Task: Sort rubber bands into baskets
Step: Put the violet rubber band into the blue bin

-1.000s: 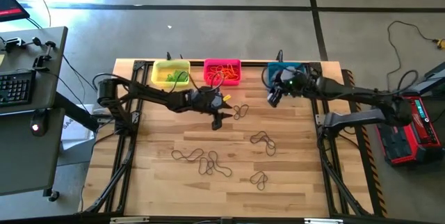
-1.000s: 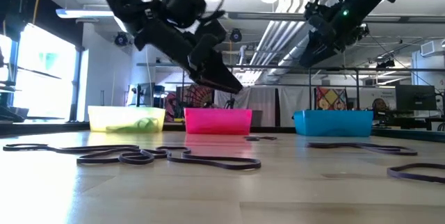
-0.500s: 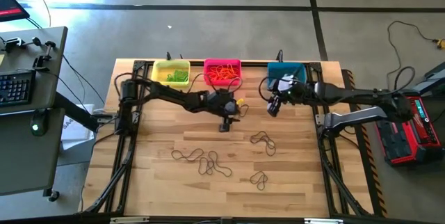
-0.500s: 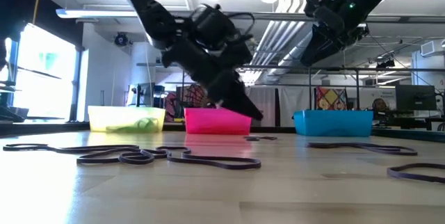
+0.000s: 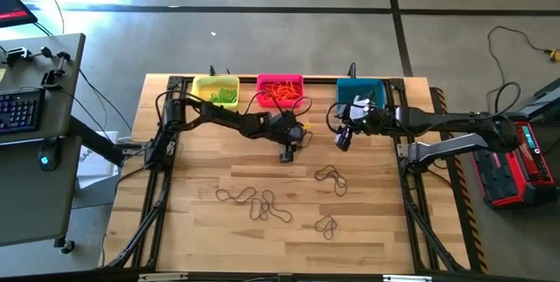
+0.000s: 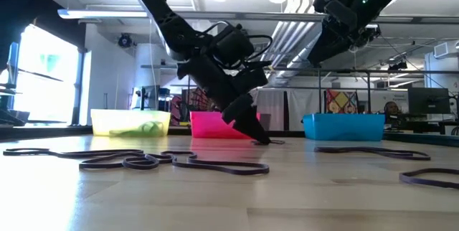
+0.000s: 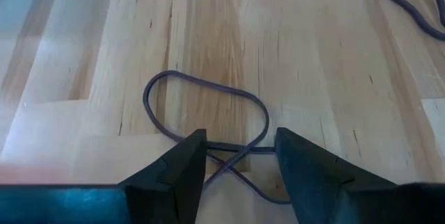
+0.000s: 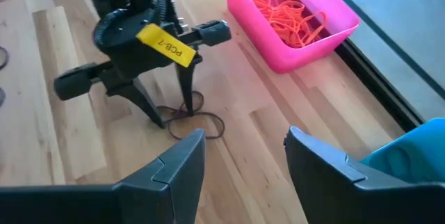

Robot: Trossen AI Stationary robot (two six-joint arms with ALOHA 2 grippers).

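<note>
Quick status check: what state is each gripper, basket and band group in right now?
Left gripper: open, straddling a dark band on the table.
Right gripper: open, empty, raised.
Yellow basket: holds green bands.
Pink basket: holds orange bands.
Teal basket: contents unclear.
Loose dark bands: on table.

Your left gripper [image 7: 236,156] is down at the table, fingers apart; your right gripper [image 8: 243,156] hovers open.

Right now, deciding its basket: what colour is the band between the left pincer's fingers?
Dark brown-purple rubber band, clearest in the left wrist view.
</note>
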